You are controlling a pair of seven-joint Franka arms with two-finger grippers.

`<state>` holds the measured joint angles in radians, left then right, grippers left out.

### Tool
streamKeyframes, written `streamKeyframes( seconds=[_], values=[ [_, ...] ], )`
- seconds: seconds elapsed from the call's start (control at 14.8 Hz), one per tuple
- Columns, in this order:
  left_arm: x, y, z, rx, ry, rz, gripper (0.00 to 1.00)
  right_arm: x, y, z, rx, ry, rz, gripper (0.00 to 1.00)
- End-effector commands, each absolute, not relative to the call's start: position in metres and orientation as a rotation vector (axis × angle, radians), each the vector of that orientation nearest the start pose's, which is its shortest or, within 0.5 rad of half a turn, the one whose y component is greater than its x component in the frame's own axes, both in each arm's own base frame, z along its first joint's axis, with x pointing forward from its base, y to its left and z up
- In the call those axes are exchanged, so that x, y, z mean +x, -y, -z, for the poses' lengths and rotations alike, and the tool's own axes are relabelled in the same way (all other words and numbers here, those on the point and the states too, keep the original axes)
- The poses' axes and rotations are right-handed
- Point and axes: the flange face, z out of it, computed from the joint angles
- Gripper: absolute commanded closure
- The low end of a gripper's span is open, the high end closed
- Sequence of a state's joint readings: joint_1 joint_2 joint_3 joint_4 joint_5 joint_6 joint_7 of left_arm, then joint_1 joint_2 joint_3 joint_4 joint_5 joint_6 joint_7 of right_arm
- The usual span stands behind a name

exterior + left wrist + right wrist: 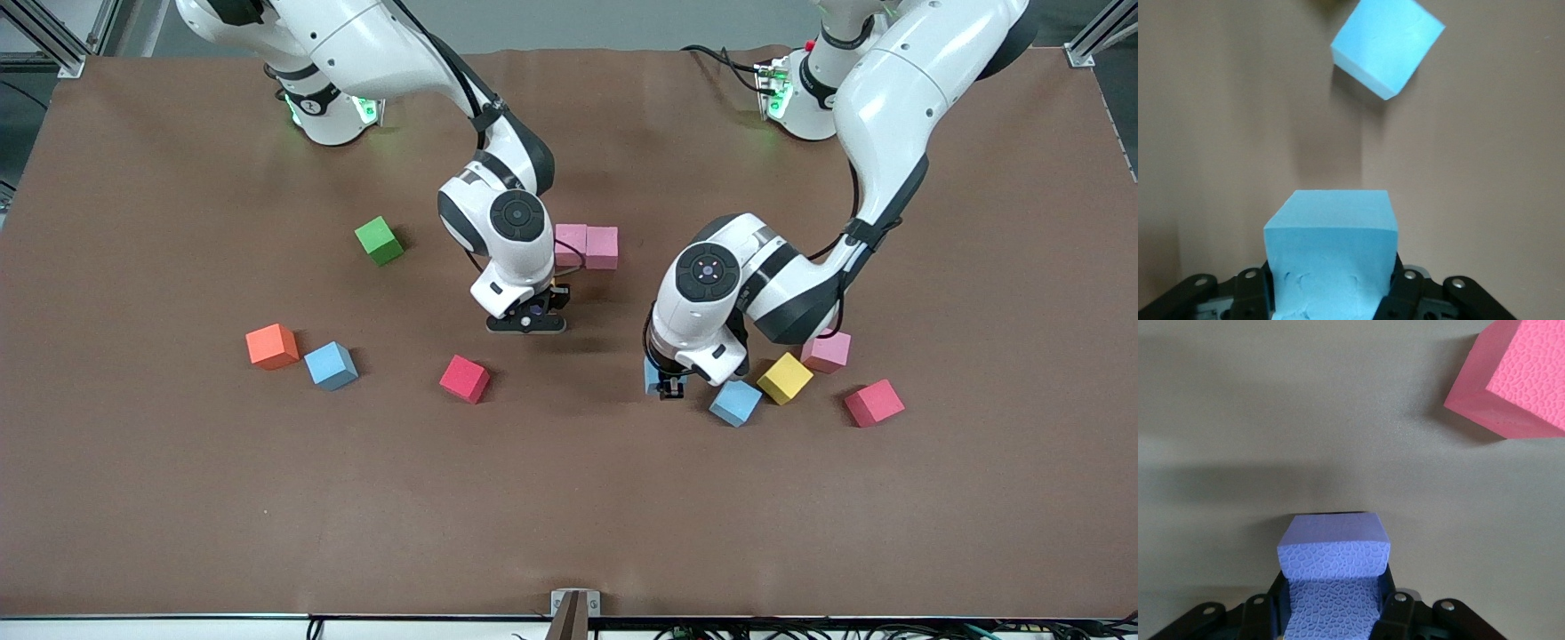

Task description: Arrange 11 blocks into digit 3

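Observation:
My left gripper (667, 388) (1330, 297) is shut on a light blue block (1330, 253) (654, 373), well above the table beside another light blue block (735, 402) (1386, 45). My right gripper (526, 322) (1333, 613) is shut on a purple block (1333, 563), low over the table just in front of two pink blocks (587, 246) that touch side by side. A red block (464, 379) (1511, 380) lies nearer the camera than the right gripper. A yellow block (785, 378), a pink block (826, 351) and a red block (874, 402) lie by the left gripper.
A green cube (379, 240), an orange cube (272, 346) and a light blue block (331, 365) lie toward the right arm's end of the brown table (569, 516). The orange cube and that blue block sit close together.

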<state>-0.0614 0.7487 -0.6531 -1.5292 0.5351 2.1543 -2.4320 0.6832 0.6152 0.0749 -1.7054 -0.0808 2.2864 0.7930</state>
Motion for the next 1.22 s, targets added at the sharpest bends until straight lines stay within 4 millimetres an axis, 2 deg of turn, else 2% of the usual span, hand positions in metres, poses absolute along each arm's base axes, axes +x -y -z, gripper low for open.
streamKeyframes(
  seconds=[0.0, 0.41, 1.15],
  values=[
    [0.585, 0.388, -0.280, -2.245, 2.242, 0.035, 0.42, 0.489, -0.456, -0.230, -3.186, 0.035, 0.004, 0.99],
    [0.573, 0.392, -0.271, -2.255, 2.214, 0.024, 0.42, 0.483, -0.463, -0.223, -3.183, 0.036, -0.004, 0.99],
    [0.572, 0.392, -0.267, -2.257, 2.211, 0.017, 0.42, 0.478, -0.468, -0.219, -3.174, 0.017, -0.004, 0.99]
  ],
)
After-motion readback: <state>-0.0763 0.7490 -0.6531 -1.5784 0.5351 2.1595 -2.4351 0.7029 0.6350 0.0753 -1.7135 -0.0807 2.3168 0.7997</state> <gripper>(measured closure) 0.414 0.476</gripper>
